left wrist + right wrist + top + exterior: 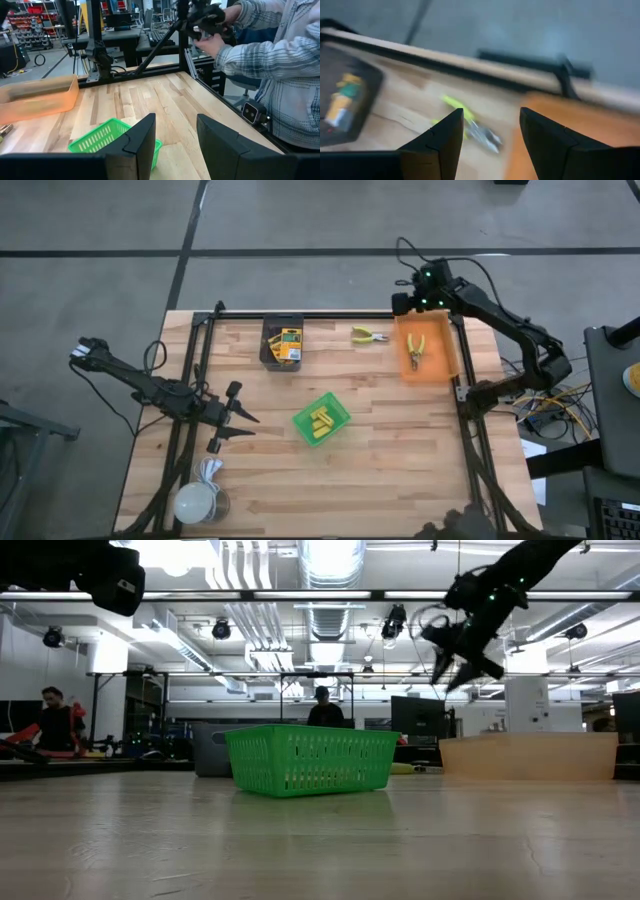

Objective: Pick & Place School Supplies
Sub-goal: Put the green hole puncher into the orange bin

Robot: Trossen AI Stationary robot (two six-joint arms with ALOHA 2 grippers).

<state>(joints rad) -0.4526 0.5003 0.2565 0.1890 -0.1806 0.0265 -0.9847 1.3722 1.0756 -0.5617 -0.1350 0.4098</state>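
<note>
Right end effector (403, 302) raised over worktop's (400, 440) far edge, fingers apart, empty, aimed at loose pliers (369, 335) beside orange bin (455, 350); likely next pick. Second pliers (415, 350) already binned. Left end effector (236, 418) waits open, empty, near green basket (338, 408).

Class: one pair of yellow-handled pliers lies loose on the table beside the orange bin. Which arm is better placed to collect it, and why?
Probably the right. Its open gripper hovers near the loose pliers at the orange bin; the left gripper, also open, waits across the table.

Wooden table (400, 440) with 3 bins (321, 419), loose pliers (370, 336).
</note>
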